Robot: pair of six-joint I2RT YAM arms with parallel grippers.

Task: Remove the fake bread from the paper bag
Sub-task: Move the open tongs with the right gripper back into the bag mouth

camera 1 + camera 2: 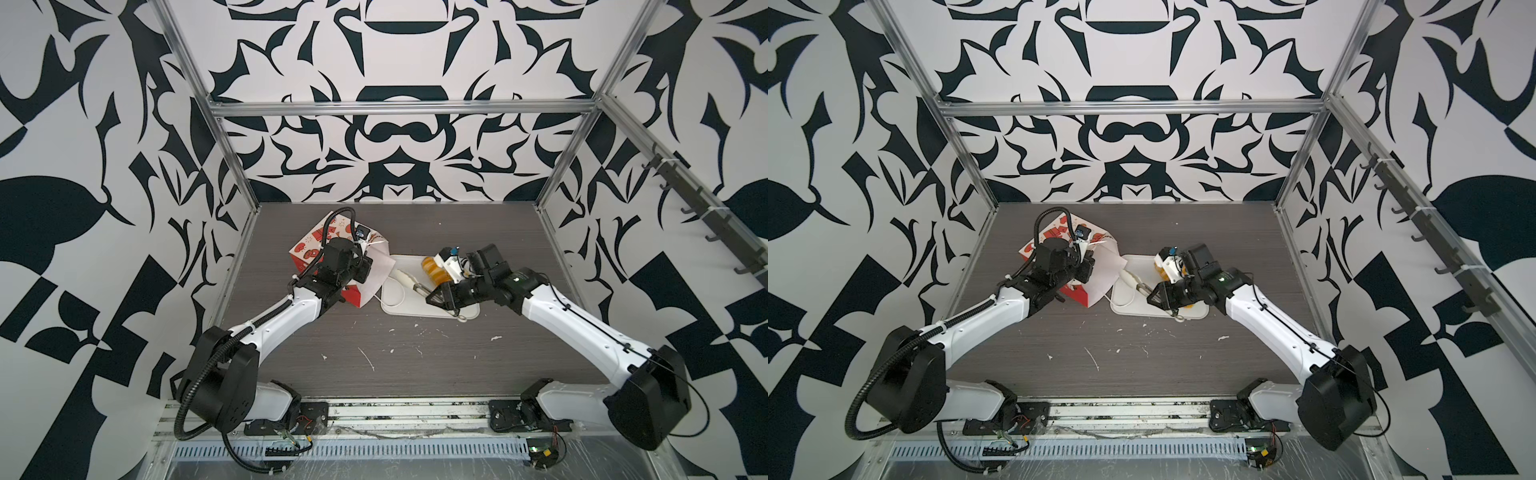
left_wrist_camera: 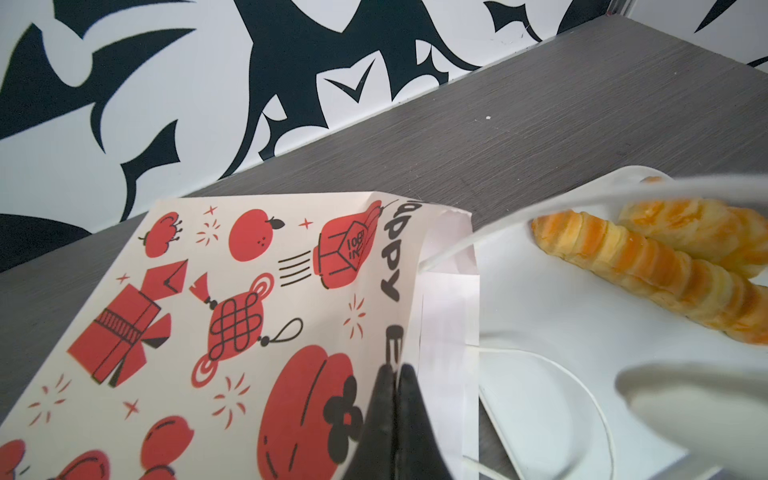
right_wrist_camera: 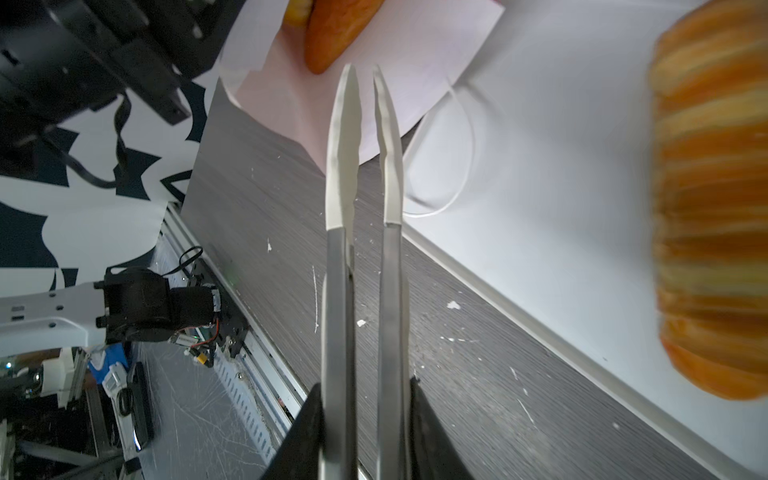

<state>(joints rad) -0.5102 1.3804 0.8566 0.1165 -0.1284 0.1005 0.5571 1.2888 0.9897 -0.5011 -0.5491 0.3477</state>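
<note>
Showing two rolls (image 2: 640, 262), one bag (image 2: 208, 311), one tray (image 1: 409, 309), one tongs (image 3: 340, 166)

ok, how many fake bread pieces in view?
4. Two lie side by side on the white tray: a long twist and a striped roll. One brown-orange piece and part of a yellow one sit in the mouth of the paper bag. More may be hidden inside.

Both top views look from high above the near edge of the table (image 1: 415, 361), over the arm bases, down and toward the back wall (image 1: 399, 145), far enough off to take in the whole scene. The left wrist camera sits close over the bag (image 2: 249, 332), facing across it to the tray (image 2: 561, 299). The right wrist camera looks close along the tongs (image 3: 338, 291) toward the bag's mouth. Both wrist views share bag, tray and a roll (image 2: 644, 266).
</note>
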